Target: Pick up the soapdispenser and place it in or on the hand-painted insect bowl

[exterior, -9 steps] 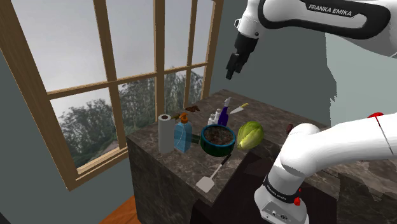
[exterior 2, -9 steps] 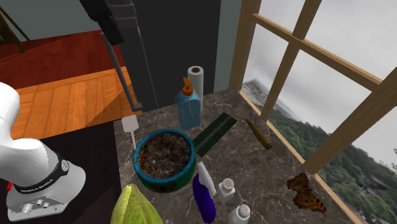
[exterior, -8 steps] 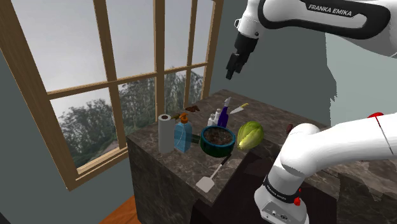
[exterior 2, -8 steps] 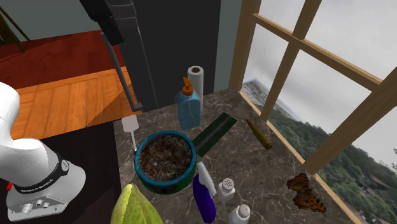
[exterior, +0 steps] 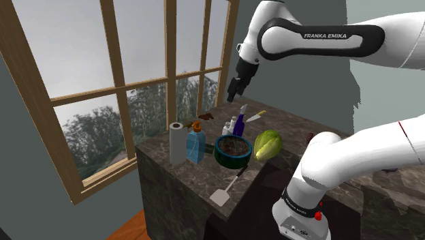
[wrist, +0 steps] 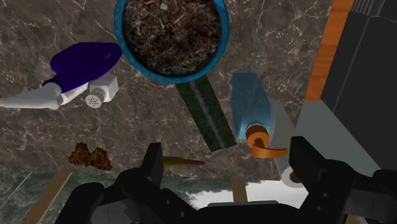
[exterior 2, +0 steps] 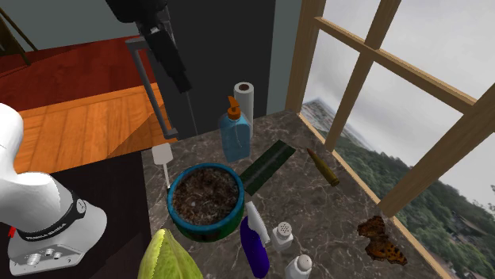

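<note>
After swinging leftward and lower in the shoulder view, hovers high over the counter (exterior: 293,129) with gripper (exterior: 235,90) spread wide, empty. Leaves blue soap dispenser (exterior: 195,144) upright just beside blue-rimmed bowl (exterior: 228,161), untouched; signals approach underway, grasp pending.

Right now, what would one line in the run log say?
stage: pre-grasp; tool: open, above counter; soap dispenser: upright, untouched; bowl: beside it
</note>
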Tool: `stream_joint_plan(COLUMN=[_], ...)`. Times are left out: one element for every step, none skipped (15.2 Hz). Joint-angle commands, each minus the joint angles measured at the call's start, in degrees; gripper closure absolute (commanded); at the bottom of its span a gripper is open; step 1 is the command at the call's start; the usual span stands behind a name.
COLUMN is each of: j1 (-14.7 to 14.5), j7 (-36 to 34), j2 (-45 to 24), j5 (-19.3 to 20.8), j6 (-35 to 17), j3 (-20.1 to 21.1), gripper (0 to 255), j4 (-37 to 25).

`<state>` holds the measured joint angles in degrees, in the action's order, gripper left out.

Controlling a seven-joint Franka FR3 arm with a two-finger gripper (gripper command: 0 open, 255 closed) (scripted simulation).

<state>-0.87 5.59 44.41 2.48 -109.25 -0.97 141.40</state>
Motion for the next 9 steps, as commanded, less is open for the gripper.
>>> stream_joint_plan(j1=[-0.47, -0.79, -1.12, -1.47, -1.85, -2.25, -2.66, -3.11, -3.58], j7=[0.04, -0.03, -0.08, -0.11, -0.11, -0.08, -0.02, 0.07, 0.2], j2=[-1.44, -2.41, -3.47, -4.64, -5.91, -7.29, -8.77, -10.35, -12.03], j5=[-0.77, -1.23, -1.71, -2.2, -2.71, -3.24, -3.81, -4.4, -5.04], j6=[-4.96, -7.19, -9.45, -11.74, -14.05, -16.38, -18.74, -21.1, -23.48], j3=[-0.29, -0.32, -0.33, -0.35, -0.38, -0.4, -0.42, -0.44, -0.47], gripper=[0, 0, 0, 0, 0, 0, 0, 0, 0], j4=[3.11, 4.24, 5.29, 6.27, 7.15, 7.96, 8.68, 9.3, 9.84])
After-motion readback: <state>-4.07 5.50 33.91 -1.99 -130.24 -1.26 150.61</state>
